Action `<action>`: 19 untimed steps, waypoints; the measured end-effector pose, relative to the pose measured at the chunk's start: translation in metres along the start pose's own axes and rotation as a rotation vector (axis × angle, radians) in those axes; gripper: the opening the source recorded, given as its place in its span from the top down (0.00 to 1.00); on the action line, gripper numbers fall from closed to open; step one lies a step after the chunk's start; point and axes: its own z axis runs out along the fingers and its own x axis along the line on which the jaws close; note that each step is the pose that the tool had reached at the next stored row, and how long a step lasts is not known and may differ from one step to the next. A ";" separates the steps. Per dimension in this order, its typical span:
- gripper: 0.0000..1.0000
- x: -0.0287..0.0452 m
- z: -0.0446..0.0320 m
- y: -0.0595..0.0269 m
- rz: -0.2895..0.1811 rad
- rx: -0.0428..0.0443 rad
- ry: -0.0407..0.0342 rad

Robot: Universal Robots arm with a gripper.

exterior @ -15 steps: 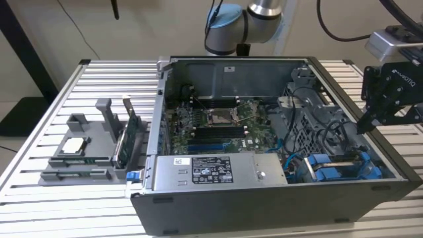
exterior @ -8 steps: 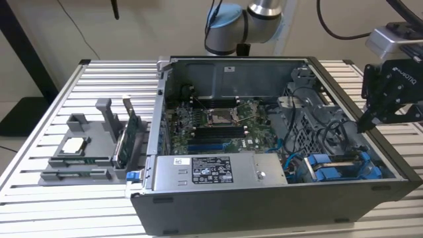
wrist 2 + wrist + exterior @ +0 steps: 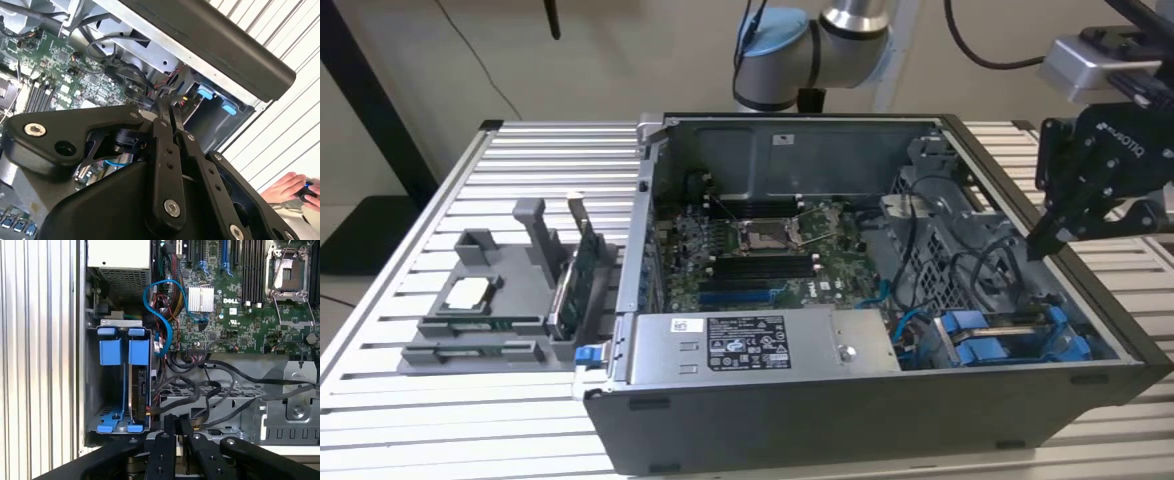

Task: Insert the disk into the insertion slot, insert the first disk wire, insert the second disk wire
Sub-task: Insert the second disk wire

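Black tool; grey insertion slot with bright blue fittings; blue cable; green motherboard with silver finned heatsink; grey power-supply box with white label; dark grey case; bench silver-white, ribbed in parallel stripes.

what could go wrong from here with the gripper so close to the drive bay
The gripper hangs right beside loose black cables; it might snag or tug one. The disk appears seated in the drive bay close by, so a stray nudge could shift it. A person's hand nearby could get struck.
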 end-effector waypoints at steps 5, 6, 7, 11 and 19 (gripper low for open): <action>0.84 -0.0003 -0.0031 0.0116 0.000 0.0006 0.0001; 0.84 -0.0004 -0.0035 0.0139 0.000 0.0008 -0.0002; 0.84 -0.0004 -0.0037 0.0166 0.000 0.0016 0.0000; 0.84 -0.0004 -0.0037 0.0289 0.000 0.0066 0.0000; 0.84 0.0156 0.0009 0.0337 -0.001 0.0077 -0.0241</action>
